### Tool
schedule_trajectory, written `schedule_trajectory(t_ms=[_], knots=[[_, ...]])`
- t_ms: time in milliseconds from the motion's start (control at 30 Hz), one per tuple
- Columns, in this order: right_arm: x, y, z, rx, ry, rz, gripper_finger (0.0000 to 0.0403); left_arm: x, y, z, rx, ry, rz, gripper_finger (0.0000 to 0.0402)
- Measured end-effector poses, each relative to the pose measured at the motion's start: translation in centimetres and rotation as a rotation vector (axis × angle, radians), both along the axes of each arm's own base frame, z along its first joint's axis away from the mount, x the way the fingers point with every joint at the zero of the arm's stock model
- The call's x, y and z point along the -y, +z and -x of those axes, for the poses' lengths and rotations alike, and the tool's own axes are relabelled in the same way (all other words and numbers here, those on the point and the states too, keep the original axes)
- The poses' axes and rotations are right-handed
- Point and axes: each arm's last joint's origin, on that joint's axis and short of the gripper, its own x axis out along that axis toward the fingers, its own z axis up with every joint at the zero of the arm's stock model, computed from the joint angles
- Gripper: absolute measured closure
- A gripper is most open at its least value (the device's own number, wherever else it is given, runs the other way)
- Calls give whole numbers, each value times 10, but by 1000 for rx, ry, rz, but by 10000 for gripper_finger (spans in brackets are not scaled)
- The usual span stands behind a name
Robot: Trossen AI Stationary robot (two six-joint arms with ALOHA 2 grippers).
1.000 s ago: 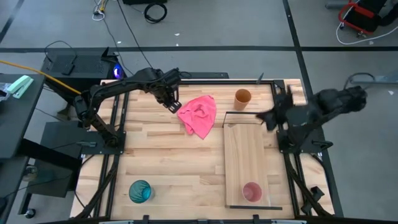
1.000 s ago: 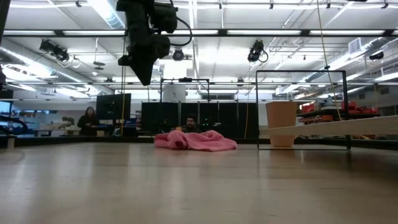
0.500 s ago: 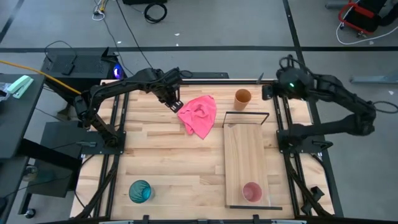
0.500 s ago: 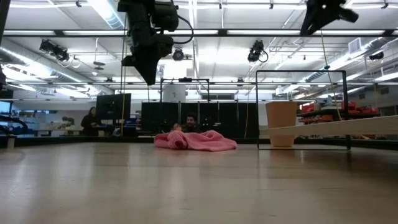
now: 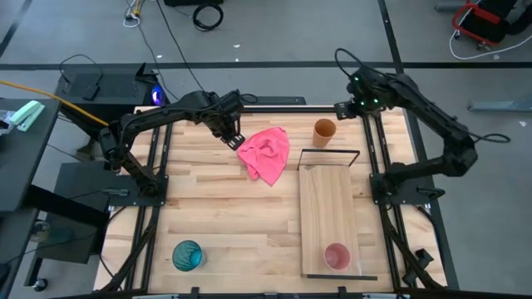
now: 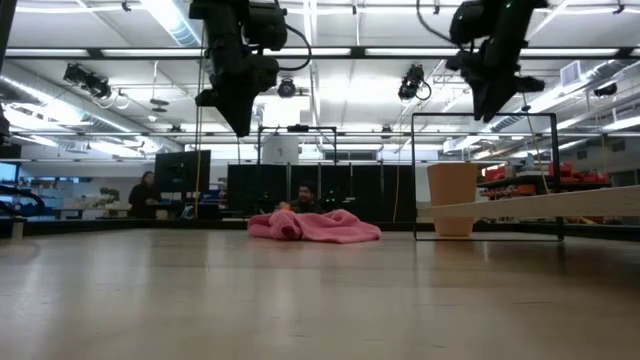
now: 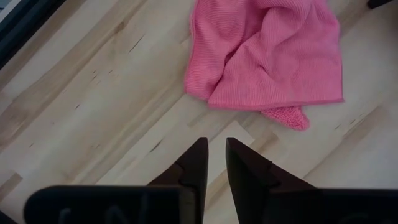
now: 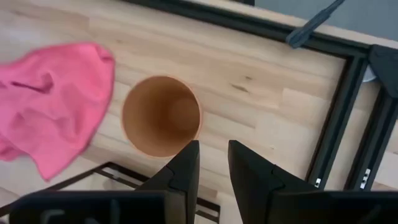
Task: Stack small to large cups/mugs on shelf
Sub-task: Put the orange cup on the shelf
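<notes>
The orange-brown cup [image 5: 324, 129] stands upright on the tabletop at the far side, just beyond the shelf's black wire frame [image 5: 329, 152]; it also shows in the right wrist view [image 8: 161, 116]. The small pink cup [image 5: 337, 256] stands on the shelf [image 5: 328, 208] near its near end. The teal-blue cup [image 5: 188, 254] stands on the table at the near left. My right gripper [image 5: 341, 108] hangs slightly open and empty high above the table, just beyond the orange-brown cup. My left gripper [image 5: 233, 137] hangs slightly open and empty above the table, left of the pink cloth [image 5: 266, 154].
The pink cloth lies crumpled on the table between my two grippers, left of the orange-brown cup. The black table frame [image 8: 339, 134] runs close behind the cup. In the low view, people show in the room far behind the table [image 6: 145, 192].
My right arm has swung from the table's right side toward its far edge and left. Its gripper has come down into the low view and now hangs near the orange-brown cup. Cups, cloth and shelf have stayed where they were.
</notes>
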Motion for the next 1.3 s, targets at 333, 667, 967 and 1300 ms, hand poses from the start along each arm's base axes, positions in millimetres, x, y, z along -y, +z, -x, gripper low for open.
schedule_trajectory(t_ms=[333,667,967,1300], knots=[[27,-35,-24,-97,84,-116,310,0,0,0,-2,-10,-3,330],[41,-59,-41,-140,136,-176,310,0,0,0,-1,-8,-3,328],[49,-76,-53,-173,152,-198,310,0,0,0,0,-8,-3,322],[54,-83,-57,-183,149,-195,312,0,0,0,1,-8,-3,322]])
